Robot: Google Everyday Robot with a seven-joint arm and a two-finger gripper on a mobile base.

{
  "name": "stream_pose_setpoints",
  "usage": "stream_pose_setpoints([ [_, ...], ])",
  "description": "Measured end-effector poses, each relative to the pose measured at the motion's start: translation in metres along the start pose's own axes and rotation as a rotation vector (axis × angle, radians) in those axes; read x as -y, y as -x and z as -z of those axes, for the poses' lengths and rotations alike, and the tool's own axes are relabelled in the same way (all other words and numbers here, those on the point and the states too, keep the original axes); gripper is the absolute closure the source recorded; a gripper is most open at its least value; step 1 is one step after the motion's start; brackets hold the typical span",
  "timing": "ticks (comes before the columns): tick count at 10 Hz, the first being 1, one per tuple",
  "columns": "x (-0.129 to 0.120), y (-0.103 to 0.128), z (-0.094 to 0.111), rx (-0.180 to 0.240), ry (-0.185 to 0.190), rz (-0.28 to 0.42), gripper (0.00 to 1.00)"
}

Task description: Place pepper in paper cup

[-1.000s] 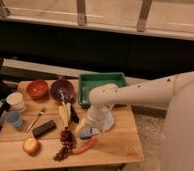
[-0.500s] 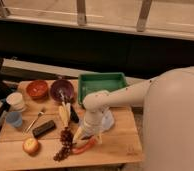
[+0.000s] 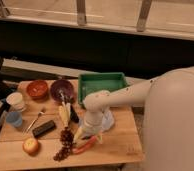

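The orange-red pepper (image 3: pixel 86 145) lies on the wooden table (image 3: pixel 120 145) near the front edge, right of the dark grapes (image 3: pixel 64 144). My gripper (image 3: pixel 83 135) hangs from the white arm (image 3: pixel 125 96) and reaches down right at the pepper's upper side. The off-white paper cup (image 3: pixel 16 101) stands at the table's left edge, above the small blue cup (image 3: pixel 13 119), far to the left of the gripper.
A red-orange bowl (image 3: pixel 38 89) and a dark purple bowl (image 3: pixel 62 90) sit at the back, a green tray (image 3: pixel 102 82) to their right. A fork (image 3: pixel 35 120), a black bar (image 3: pixel 43 128), an apple (image 3: pixel 30 145) and a banana (image 3: pixel 64 114) lie left of the gripper.
The arm has swung lower and toward the front edge, bringing the gripper down onto the pepper. The objects on the table have not moved.
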Motion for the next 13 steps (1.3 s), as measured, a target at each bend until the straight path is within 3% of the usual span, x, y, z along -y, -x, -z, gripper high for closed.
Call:
stream_pose_setpoints([
  [6,0.010,0.010,-0.016,-0.018,-0.053,-0.021,0.20],
  [7,0.013,0.012,-0.020,-0.024,-0.064,-0.027,0.25],
  [10,0.012,0.013,-0.032,-0.053,-0.075,-0.024,0.53],
  [13,0.013,0.015,-0.032,-0.057,-0.077,-0.024,0.83],
])
